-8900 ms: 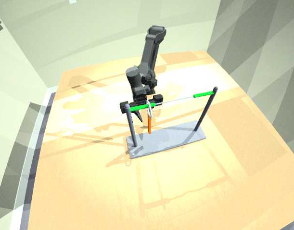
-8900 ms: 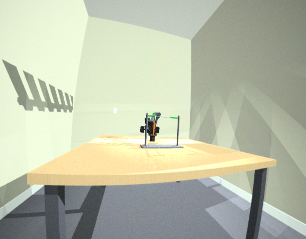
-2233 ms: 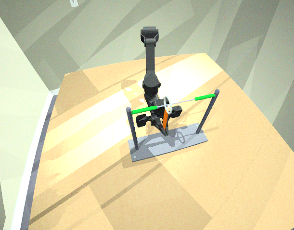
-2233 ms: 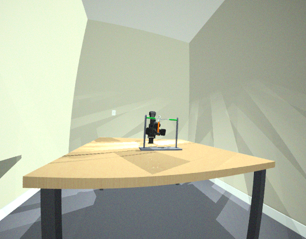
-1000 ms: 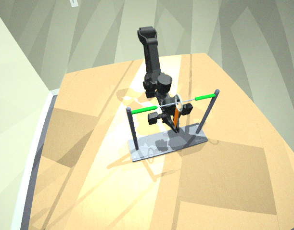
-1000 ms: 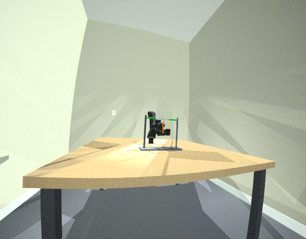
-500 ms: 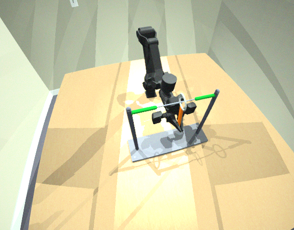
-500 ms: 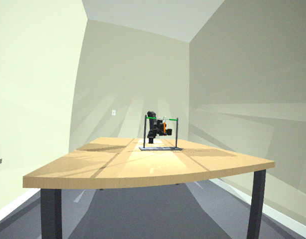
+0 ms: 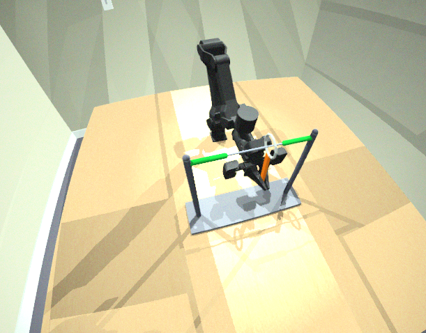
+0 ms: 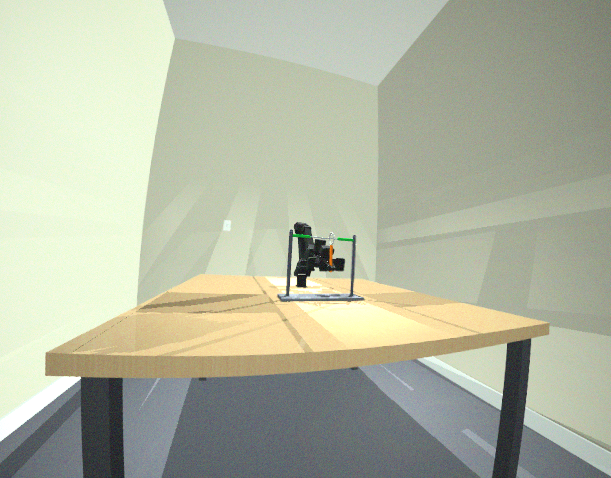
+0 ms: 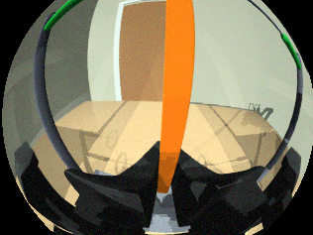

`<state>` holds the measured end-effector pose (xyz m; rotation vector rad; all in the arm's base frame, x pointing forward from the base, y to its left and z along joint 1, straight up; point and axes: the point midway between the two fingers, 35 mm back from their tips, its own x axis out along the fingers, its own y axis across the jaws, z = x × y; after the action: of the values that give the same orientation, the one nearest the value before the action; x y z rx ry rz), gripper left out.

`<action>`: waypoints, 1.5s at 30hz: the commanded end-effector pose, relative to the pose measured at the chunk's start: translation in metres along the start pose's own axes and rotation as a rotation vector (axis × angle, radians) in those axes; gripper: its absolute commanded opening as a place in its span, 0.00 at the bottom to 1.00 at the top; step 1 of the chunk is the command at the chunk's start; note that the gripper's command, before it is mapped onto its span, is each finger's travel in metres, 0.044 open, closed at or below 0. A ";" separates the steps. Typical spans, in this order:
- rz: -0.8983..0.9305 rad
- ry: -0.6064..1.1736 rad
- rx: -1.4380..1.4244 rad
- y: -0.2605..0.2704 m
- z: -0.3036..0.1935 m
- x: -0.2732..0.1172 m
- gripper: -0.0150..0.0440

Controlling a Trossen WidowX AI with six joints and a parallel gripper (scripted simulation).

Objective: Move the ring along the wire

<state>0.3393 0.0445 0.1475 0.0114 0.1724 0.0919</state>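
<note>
The pale ring (image 9: 276,150) (image 10: 331,233) is around the thin grey wire (image 9: 249,150) (image 11: 262,11), just left of the right green part (image 9: 296,140) (image 10: 345,239) in the top and exterior views. Whether it touches the wire cannot be told. Its orange handle (image 9: 265,167) (image 10: 331,255) (image 11: 179,63) hangs down, slightly tilted. My gripper (image 9: 265,185) (image 11: 163,145) is shut on the handle's lower end, below the wire. The left green part (image 9: 209,159) (image 10: 301,235) (image 11: 291,51) is farther away. The ring is out of the wrist view.
The right post (image 9: 299,166) (image 10: 353,267) (image 11: 40,78) and left post (image 9: 192,189) (image 10: 289,262) (image 11: 298,98) stand on a grey base plate (image 9: 206,225). My gripper is between them, nearer the right post. The base plate stands on the wooden table (image 9: 134,250) (image 10: 218,334).
</note>
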 end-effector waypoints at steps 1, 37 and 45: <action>0.012 -0.003 -0.012 0.004 0.002 0.001 0.00; 0.046 0.001 -0.024 0.038 0.002 0.003 0.00; 0.049 0.001 -0.023 0.046 0.002 0.003 0.00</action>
<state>0.3374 0.0879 0.1464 -0.0134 0.1799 0.1446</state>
